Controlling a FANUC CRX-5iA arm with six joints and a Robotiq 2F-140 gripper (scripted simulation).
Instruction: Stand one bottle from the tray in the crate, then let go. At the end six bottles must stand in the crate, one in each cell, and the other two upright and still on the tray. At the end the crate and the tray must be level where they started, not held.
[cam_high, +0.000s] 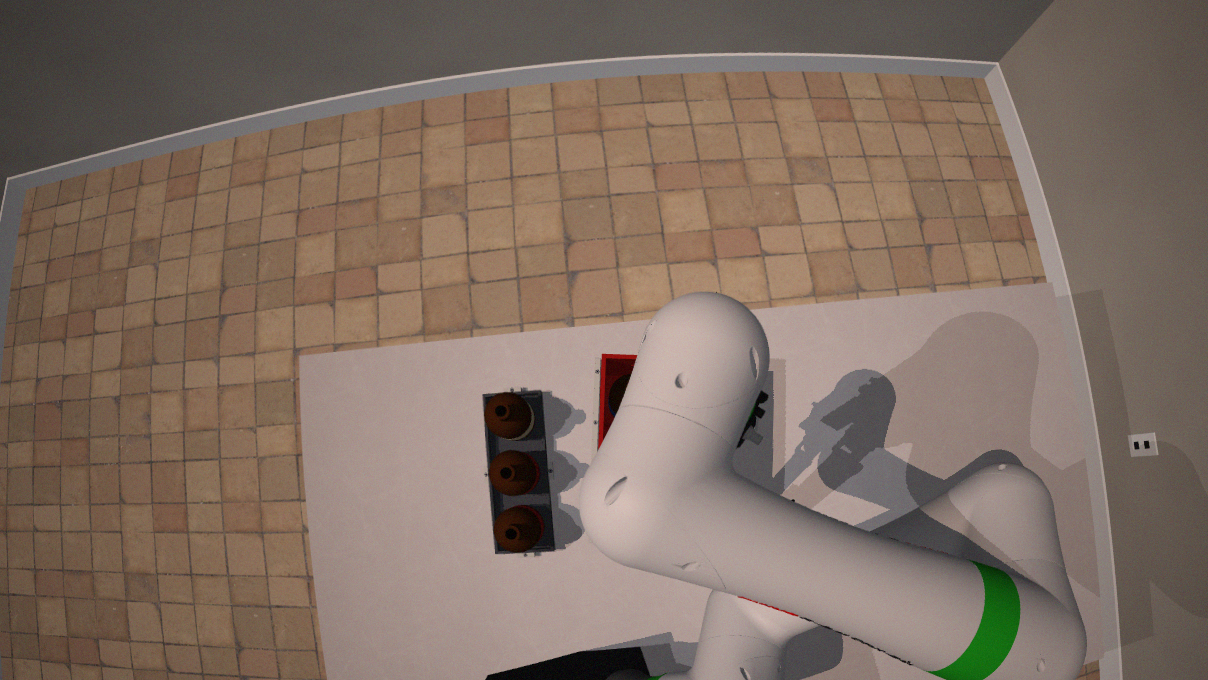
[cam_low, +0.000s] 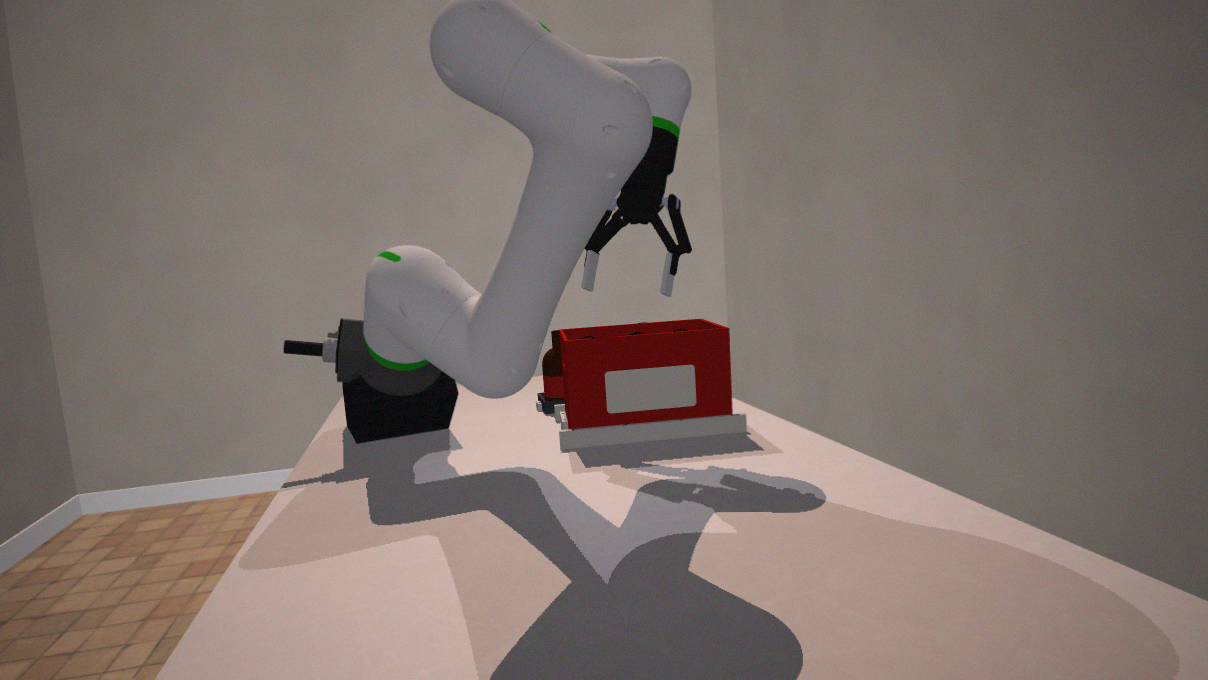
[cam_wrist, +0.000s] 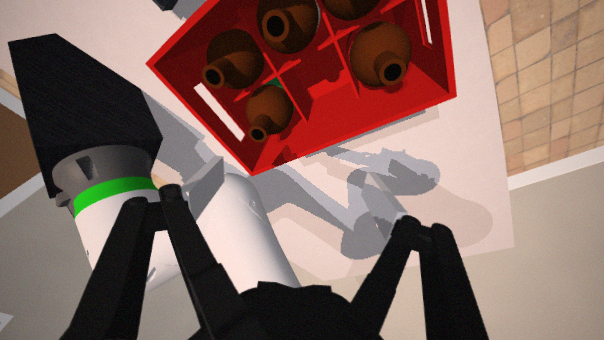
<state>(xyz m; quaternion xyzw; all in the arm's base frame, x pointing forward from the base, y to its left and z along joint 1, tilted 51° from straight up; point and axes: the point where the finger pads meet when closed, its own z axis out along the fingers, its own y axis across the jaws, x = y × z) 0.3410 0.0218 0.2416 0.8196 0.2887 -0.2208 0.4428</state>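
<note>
— Starting at the left of the top view, what stands there?

— A dark tray (cam_high: 492, 473) near the worktop's (cam_high: 405, 523) left edge, with three brown bottles (cam_high: 512, 472) upright in a row on it.

— And to the right of it?

— The red crate (cam_low: 646, 354), mostly hidden from above by the white arm (cam_high: 693, 473). The wrist view shows five bottles in its cells (cam_wrist: 380, 55) and one middle cell (cam_wrist: 345, 107) without one.

— The claw?

— The gripper (cam_low: 629, 282) hangs above the crate, pointing down, fingers (cam_low: 667, 278) spread wide with nothing between them.

— The base?

— A black block (cam_low: 397, 418) at the worktop's far left corner in the exterior view.
</note>
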